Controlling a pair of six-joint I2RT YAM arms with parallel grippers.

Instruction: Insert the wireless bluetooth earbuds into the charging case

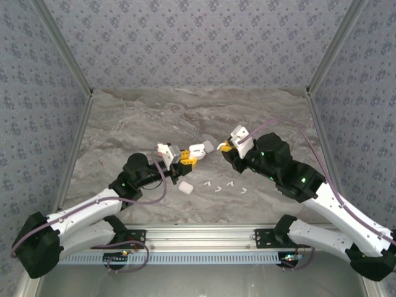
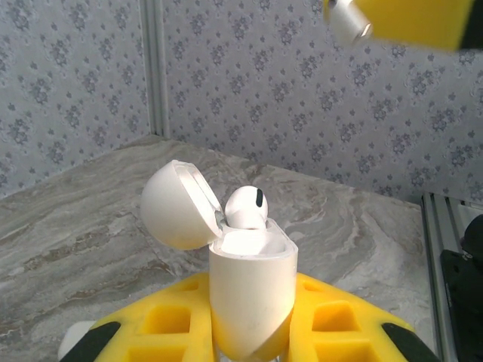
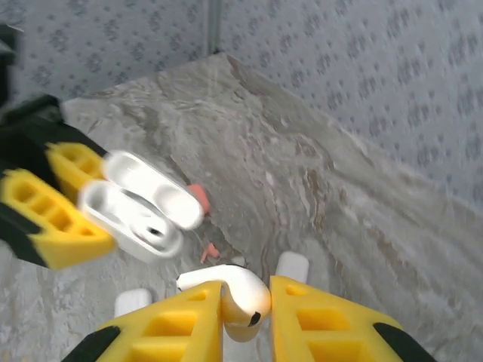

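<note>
While the charging case (image 2: 253,302) gapes open, loose earbuds (image 1: 230,184) dot the table (image 1: 154,117).

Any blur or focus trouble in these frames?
Right wrist: the open charging case is smeared, the earbud in the right pincer sharp. Left wrist: case and seated earbud crisp, the yellow finger at top right soft. Top external: even light, no glare, loose earbuds tiny.

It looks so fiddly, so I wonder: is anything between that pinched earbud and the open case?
Nothing visible does. The held earbud faces the open charging case across empty air; a second earbud already sits inside it.
</note>
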